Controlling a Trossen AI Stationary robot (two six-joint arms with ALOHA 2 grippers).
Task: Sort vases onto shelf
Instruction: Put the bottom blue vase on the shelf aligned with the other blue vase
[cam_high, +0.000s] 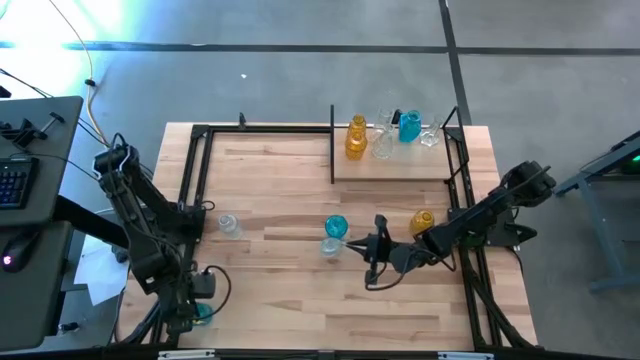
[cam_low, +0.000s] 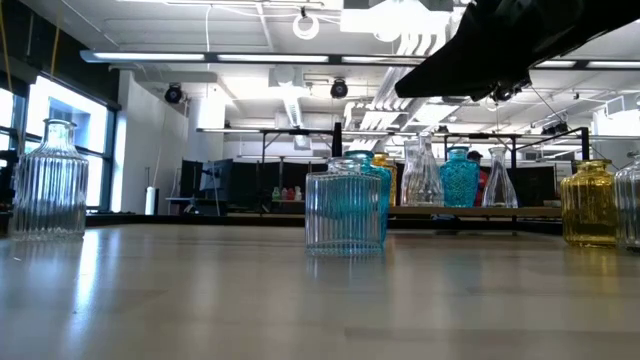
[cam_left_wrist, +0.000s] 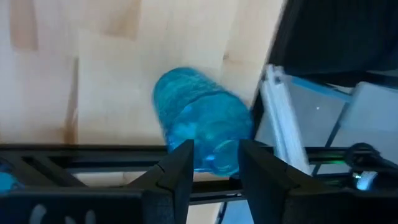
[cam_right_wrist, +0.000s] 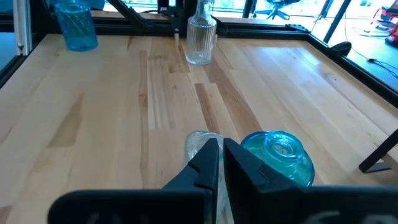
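Note:
A teal vase (cam_left_wrist: 202, 121) stands near the table's near left corner (cam_high: 203, 313). My left gripper (cam_left_wrist: 216, 168) hangs over it, open, pointing steeply down, with one finger on either side of the vase's top. At mid-table a clear ribbed vase (cam_high: 331, 247) and a teal vase (cam_high: 336, 226) stand side by side. My right gripper (cam_right_wrist: 221, 158) is shut just right of them, over the clear vase's rim (cam_right_wrist: 198, 140). An amber vase (cam_high: 422, 221) stands under the right arm. The shelf (cam_high: 390, 168) at the far right bears amber (cam_high: 356, 138), teal (cam_high: 409, 126) and clear vases. My left gripper has the teal vase's top (cam_left_wrist: 217, 157) between its open fingers, coming from above. Whether the fingers touch the glass, I cannot tell. My right gripper comes nearly level from the table's right, its shut fingertips in front of the clear vase's rim. Whether they touch it cannot be told.
A clear ribbed vase (cam_high: 229, 224) stands alone left of centre. A black metal frame (cam_high: 190, 190) runs around the tabletop. Bare wood lies between the two arms and along the near edge. A keyboard and desk (cam_high: 20, 180) sit off the table's left.

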